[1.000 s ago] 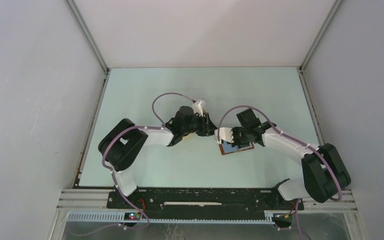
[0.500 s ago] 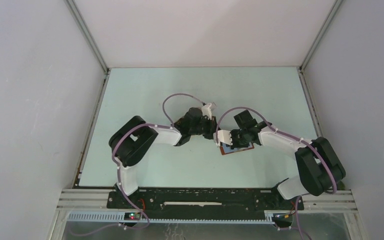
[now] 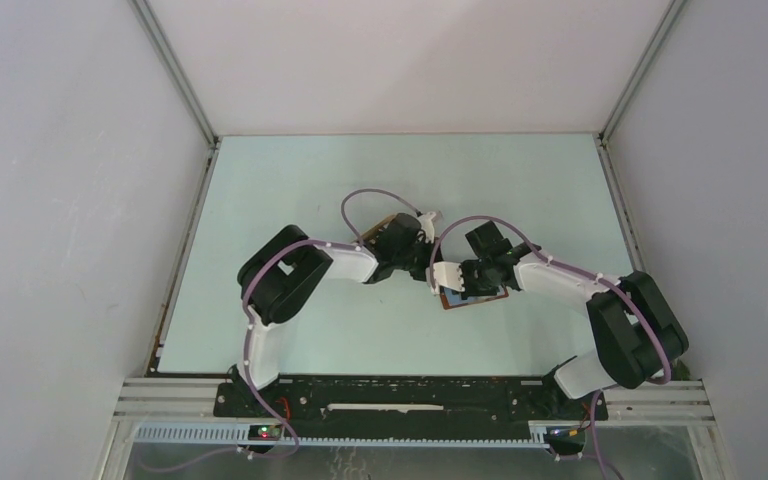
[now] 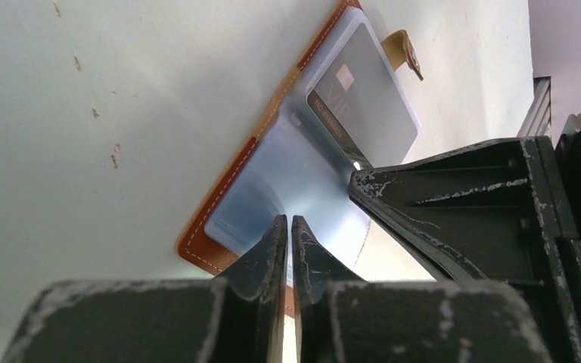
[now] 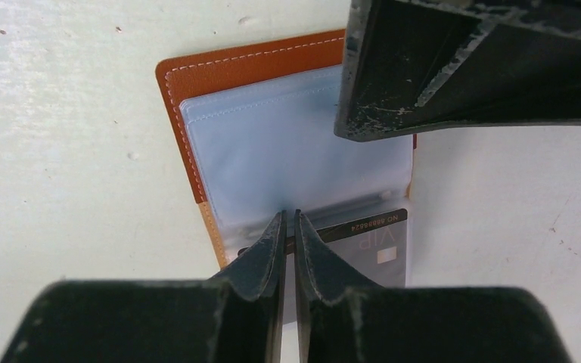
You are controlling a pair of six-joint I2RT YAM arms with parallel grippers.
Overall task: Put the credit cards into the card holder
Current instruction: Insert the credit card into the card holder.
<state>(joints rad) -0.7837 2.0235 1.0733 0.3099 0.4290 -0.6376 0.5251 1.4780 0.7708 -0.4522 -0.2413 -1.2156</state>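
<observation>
The card holder (image 3: 475, 298) lies open on the table, brown leather with clear inner sleeves. It shows in the left wrist view (image 4: 227, 178) and the right wrist view (image 5: 185, 91). A grey credit card (image 5: 371, 249) marked VIP sits in one sleeve, also seen in the left wrist view (image 4: 367, 106). My left gripper (image 4: 289, 227) is shut, its tips over the empty clear sleeve. My right gripper (image 5: 288, 221) is shut, its tips at the sleeve edge by the grey card. In the top view the two grippers, left (image 3: 428, 262) and right (image 3: 457, 278), are close together over the holder. Other cards are out of view.
The holder's snap tab (image 4: 402, 49) sticks out at its far side. A tan tray (image 3: 377, 226) shows partly behind the left arm. Each gripper's black body fills part of the other wrist view. Grey walls enclose the table on three sides.
My left arm has come down a little at the card holder. My right gripper has stayed on the holder, shifting only slightly.
</observation>
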